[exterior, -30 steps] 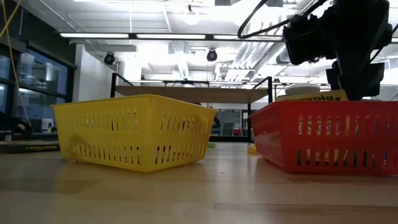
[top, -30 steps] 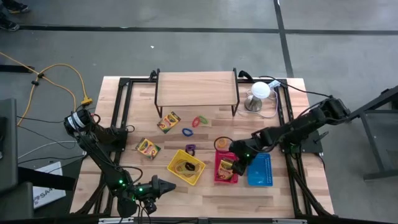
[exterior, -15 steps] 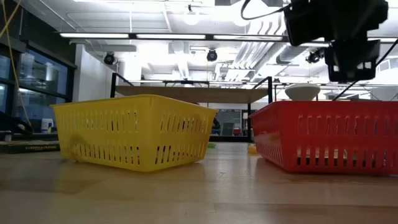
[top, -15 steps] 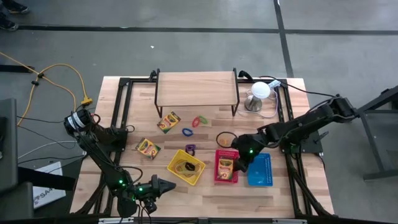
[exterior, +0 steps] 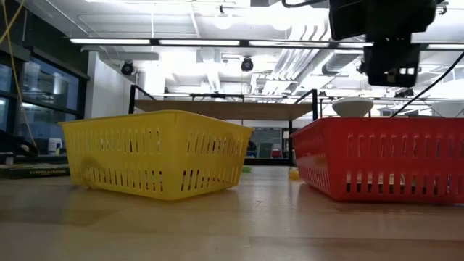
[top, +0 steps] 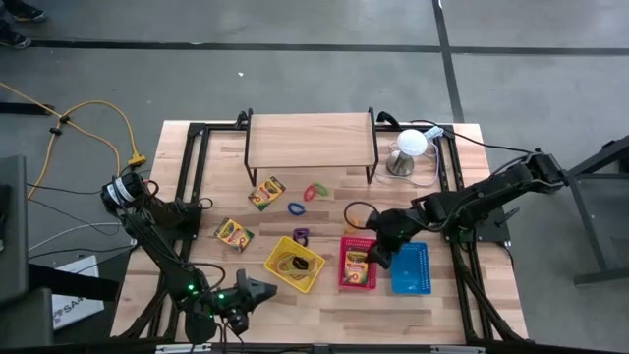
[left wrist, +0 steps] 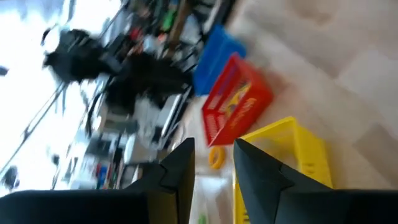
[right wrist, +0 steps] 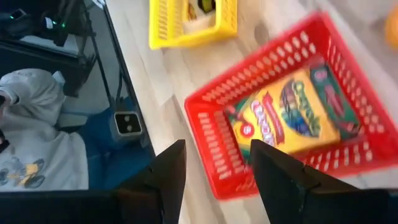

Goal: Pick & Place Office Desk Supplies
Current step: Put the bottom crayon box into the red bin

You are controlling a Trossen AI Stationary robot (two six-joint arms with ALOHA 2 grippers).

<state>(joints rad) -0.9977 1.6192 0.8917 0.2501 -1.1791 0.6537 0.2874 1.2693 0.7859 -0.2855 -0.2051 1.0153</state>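
Observation:
A yellow-and-green crayon box (top: 356, 262) (right wrist: 292, 115) lies flat inside the red basket (top: 344, 280). My right gripper (top: 377, 253) (right wrist: 214, 177) hangs open above that basket's right side, well clear of its rim in the low view (exterior: 391, 69). Two more crayon boxes (top: 266, 193) (top: 234, 234) lie on the table. So do red and green loops (top: 314, 191), a blue ring (top: 297, 207), a purple clip (top: 301, 236) and a dark loop (top: 355, 215). My left gripper (top: 265, 291) (left wrist: 214, 165) waits near the front edge, open, with nothing between its fingers.
A yellow basket (top: 280, 251) holding rubber bands stands left of the red one, a blue basket (top: 413, 275) right of it. At the back are a wooden shelf (top: 311, 141) and a white dome (top: 411, 143). A person in a light hoodie (right wrist: 31, 143) sits beyond the near edge.
My right gripper has risen from the red basket and drawn a little toward the table's far right. The crayon box, which stuck up above the basket's rim under the gripper, has dropped and now lies flat inside. My left gripper has rolled slightly in place.

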